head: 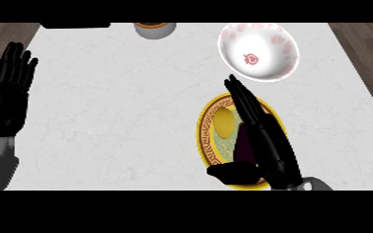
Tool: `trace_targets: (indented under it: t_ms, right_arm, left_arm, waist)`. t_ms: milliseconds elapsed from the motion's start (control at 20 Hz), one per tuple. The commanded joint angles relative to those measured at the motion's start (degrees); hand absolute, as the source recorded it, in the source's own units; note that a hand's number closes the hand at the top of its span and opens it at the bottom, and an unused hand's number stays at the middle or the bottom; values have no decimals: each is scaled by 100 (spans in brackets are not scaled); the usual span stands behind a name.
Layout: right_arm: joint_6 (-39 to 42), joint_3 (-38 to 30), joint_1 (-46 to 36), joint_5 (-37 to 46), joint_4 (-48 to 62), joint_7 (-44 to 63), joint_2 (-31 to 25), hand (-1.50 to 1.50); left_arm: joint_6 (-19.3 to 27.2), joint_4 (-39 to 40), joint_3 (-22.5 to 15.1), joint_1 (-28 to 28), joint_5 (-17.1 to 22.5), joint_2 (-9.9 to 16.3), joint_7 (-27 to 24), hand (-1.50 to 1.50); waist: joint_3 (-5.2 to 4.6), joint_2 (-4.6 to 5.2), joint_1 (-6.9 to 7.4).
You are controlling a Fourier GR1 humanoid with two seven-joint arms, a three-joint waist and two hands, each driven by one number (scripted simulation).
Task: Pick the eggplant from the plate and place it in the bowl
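one round yellow-rimmed plate (206, 128) lies on the white marbled counter (109, 108). a dark purple eggplant (244, 145) lies on it, under the right hand (264, 138), whose fingers are straight and pressed together, thumb spread beneath. one glossy white bowl (260, 51) sits beyond the plate. the left hand (15, 86) rests open, far left of the plate.
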Motion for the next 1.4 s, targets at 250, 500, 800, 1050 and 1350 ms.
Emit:
trace_targets:
  t_ms: [250,500,800,1050,1350]
  right_arm:
    - [2765,5,-455,-665,-1409,2856,-1168,-150]
    - [4028,-359,-902,-2025,-1496,3631,-1459,-150]
    - [4098,-199,-1028,-2433,-1446,4254,-1314,-150]
    - [4353,-660,-1128,-2785,-1138,3946,-1587,-150]
    - [4190,-287,-561,-2043,-643,3188,-1433,-150]
  left_arm:
    - [-110,-37,71,-57,-51,91,59,0]
    - [-259,83,56,-136,-40,-53,-26,0]
    - [-83,-23,62,-328,-201,-220,201,0]
    - [-110,40,-37,-187,-449,-492,-14,0]
    - [-182,274,191,-539,-550,-487,202,0]
  waist:
    - [-4,23,80]
    - [5,83,164]
    - [17,74,167]
    - [19,84,183]
    - [25,91,143]
